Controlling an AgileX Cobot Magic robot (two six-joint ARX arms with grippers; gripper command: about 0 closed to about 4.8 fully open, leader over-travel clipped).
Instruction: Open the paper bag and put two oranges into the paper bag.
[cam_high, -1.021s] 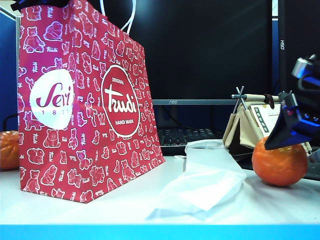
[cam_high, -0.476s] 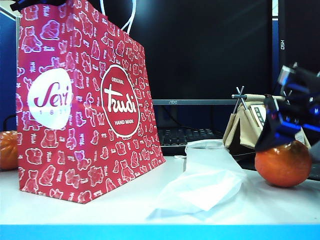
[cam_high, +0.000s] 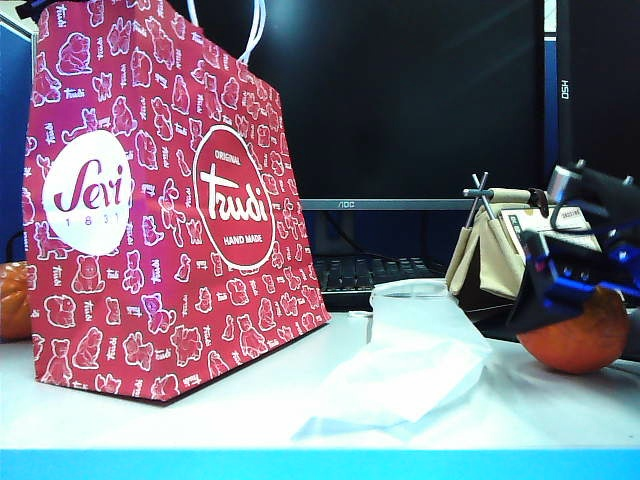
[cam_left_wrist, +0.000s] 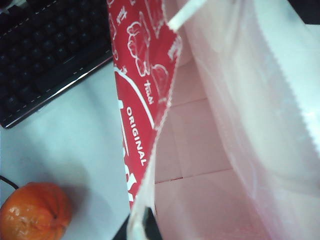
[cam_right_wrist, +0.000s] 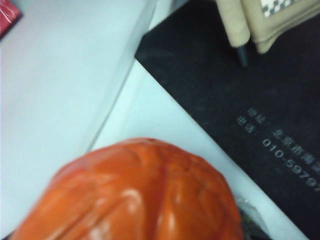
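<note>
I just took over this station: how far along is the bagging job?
Done: the paper bag stands open, its top edge held by the shut left gripper; its inside looks empty. In hand: the open right gripper is down at one orange on the table's right side, not gripping yet. Left: bag that orange, then the other orange beside the bag.

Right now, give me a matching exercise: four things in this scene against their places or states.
Things:
1. paper bag
2. left gripper
3. right gripper
4. plastic bag

States:
A. open, over the right-hand orange
B. lying flat mid-table
C. shut on the bag's top edge
D. upright, at the table's left, an orange behind it

Pairs: 1-D, 2-C, 3-A, 4-B
</note>
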